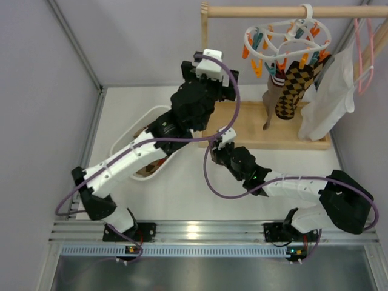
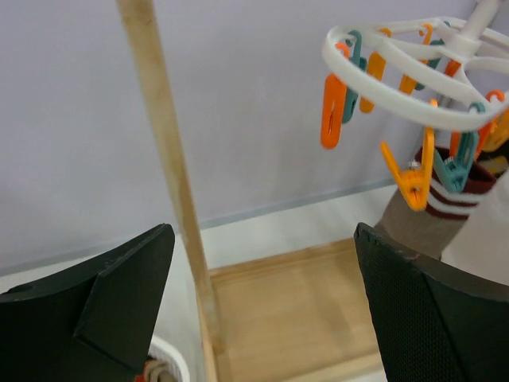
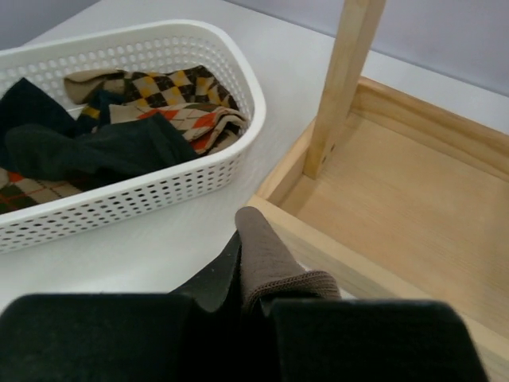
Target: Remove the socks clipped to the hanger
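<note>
The white oval hanger hangs from the wooden rail at the back right, with orange and teal pins. An argyle sock and a brown sock hang clipped to it. My left gripper is raised left of the hanger, open and empty. In the left wrist view its jaws stand wide apart, with the hanger ring and a brown sock with red-white stripes up to the right. My right gripper is low, near the wooden base. It is shut on a brown sock.
A white perforated basket with several argyle and dark socks lies left of the wooden base tray; it also shows in the top view. A wooden post rises from the tray corner. A white garment and a pink hanger hang at the right.
</note>
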You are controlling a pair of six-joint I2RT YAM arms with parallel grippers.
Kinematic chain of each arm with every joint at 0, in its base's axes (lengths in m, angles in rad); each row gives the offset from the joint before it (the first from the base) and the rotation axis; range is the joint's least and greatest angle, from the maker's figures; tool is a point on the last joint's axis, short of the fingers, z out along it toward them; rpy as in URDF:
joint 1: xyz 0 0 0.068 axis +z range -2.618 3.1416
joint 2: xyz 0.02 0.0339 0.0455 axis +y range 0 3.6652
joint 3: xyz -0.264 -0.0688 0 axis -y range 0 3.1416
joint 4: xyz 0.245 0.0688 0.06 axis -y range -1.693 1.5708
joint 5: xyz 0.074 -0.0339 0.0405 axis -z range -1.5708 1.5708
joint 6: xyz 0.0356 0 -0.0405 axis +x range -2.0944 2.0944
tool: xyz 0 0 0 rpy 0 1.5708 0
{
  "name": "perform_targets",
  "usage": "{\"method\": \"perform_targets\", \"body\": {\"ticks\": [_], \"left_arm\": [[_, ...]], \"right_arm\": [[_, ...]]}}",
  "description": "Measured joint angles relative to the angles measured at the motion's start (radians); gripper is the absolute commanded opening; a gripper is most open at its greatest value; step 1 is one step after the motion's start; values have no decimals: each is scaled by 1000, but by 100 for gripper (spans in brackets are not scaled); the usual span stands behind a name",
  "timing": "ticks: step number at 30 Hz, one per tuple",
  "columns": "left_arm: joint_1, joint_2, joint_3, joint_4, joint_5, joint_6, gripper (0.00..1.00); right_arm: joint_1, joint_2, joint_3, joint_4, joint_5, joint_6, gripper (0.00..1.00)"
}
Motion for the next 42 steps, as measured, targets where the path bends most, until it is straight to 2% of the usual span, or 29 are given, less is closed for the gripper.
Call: {"method": "perform_targets", "body": {"ticks": [5, 10, 16, 21, 23, 24, 26, 27, 28, 31, 32, 33, 37, 39, 41, 42], "left_arm": [[-32, -294, -273, -19, -72, -62, 98], [-26, -583, -492, -126, -196, -183, 98], [-26, -908, -673, -346, -266, -370, 98], [-26, -1068, -698, -531, -285, -479, 98], [-26, -1106, -707, -590, -287, -506, 99], [-26, -1125, -716, -616, -287, -519, 99], [-26, -1165, -743, -660, -285, -536, 99], [-26, -1184, -758, -679, -283, -544, 99], [-26, -1202, -772, -696, -280, -552, 99], [-26, -1240, -811, -735, -278, -567, 98], [-26, -1243, -818, -743, -276, -570, 98], [-26, -1245, -826, -750, -274, -573, 98], [-26, -1245, -861, -760, -264, -587, 98], [-26, -1244, -869, -765, -260, -594, 99], [-26, -1241, -870, -769, -250, -605, 99], [-26, -1240, -870, -769, -244, -610, 98]], "right_arm": [[0, -50, 12, -55, -108, 32, 0], [0, -44, 128, -148, -220, 39, 0], [1, 113, 459, -258, -343, 14, 0], [0, 332, 745, -364, -468, -18, 1], [0, 425, 857, -415, -515, -18, 4], [0, 475, 917, -433, -536, -18, 7], [0, 573, 1029, -478, -560, -19, 19], [0, 620, 1083, -500, -565, -19, 46], [0, 658, 1125, -518, -565, -12, 56], [0, 767, 1234, -584, -551, -23, 61], [-1, 786, 1250, -601, -547, -22, 65], [-1, 802, 1268, -631, -542, -21, 74], [-2, 812, 1286, -702, -516, -15, 78], [-2, 784, 1257, -705, -495, -6, 85], [-2, 699, 1153, -702, -461, 6, 87], [-2, 639, 1080, -694, -445, 16, 92]]}}
